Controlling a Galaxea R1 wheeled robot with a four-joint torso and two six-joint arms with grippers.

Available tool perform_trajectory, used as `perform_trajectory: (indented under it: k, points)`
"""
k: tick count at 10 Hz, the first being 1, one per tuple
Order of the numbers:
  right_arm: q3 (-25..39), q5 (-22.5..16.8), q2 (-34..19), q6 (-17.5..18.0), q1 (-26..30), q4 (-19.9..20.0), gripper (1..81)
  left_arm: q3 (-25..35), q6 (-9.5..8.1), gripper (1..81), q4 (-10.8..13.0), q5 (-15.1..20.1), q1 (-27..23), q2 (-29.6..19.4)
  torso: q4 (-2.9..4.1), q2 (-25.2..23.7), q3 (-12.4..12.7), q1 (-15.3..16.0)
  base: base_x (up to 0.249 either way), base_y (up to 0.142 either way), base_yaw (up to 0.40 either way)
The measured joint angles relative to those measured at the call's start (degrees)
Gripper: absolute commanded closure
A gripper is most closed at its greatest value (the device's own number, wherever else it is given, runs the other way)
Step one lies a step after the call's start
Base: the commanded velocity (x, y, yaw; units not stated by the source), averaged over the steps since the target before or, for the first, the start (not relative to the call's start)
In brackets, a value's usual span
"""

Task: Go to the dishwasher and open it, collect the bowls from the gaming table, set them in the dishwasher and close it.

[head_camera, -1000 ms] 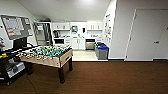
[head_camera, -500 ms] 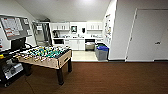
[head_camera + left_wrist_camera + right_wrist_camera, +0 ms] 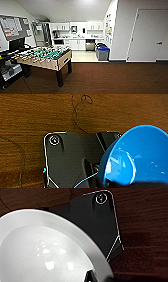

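In the left wrist view a bright-blue bowl [image 3: 140,156] hangs over the brown wood-look floor, and my left gripper [image 3: 120,184] is shut on its rim. In the right wrist view a white bowl [image 3: 47,250] is held the same way, with my right gripper [image 3: 97,278] shut on its edge. The dishwasher [image 3: 90,46] shows as a small grey metal front under the counter of the far kitchenette; I cannot tell how its door stands. The gaming table is in view at the left.
A table-football table [image 3: 45,58] stands at the left on the brown floor [image 3: 112,77]. A grey bin with a blue lid [image 3: 102,53] sits at the kitchenette's edge by the white wall corner. A closed white door [image 3: 150,35] is at the right. A dark cart [image 3: 10,70] stands at the far left.
The whole head view has shifted slightly, so the camera has moved; the table-football table sits a little larger at the left. Nothing in the room has moved.
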Motion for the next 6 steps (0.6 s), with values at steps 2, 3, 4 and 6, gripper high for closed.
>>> perform_trajectory:
  k: [2,3,4,6]
  points:
    - [0.00,-0.16,0.00,0.00,-0.18,-0.02,81.1,0.00,0.00,81.1,0.00,0.29,0.40,0.00,0.00,0.00,0.00,-0.02,0.143,0.000,0.000]
    - [0.00,-0.16,0.00,0.00,-0.33,0.00,81.1,0.00,0.00,81.1,0.00,0.24,0.35,0.00,0.00,0.00,0.00,-0.03,0.153,-0.066,0.000]
    - [0.02,-0.17,0.06,0.02,-0.33,0.00,81.1,-0.02,0.00,81.1,0.00,0.24,0.35,-0.02,0.00,0.00,0.00,-0.02,0.158,-0.069,0.000]
    - [0.24,-0.09,0.45,0.00,-0.18,0.00,81.1,-0.02,0.02,81.1,0.02,0.22,0.24,-0.02,0.00,0.00,0.00,0.00,0.160,-0.069,0.000]
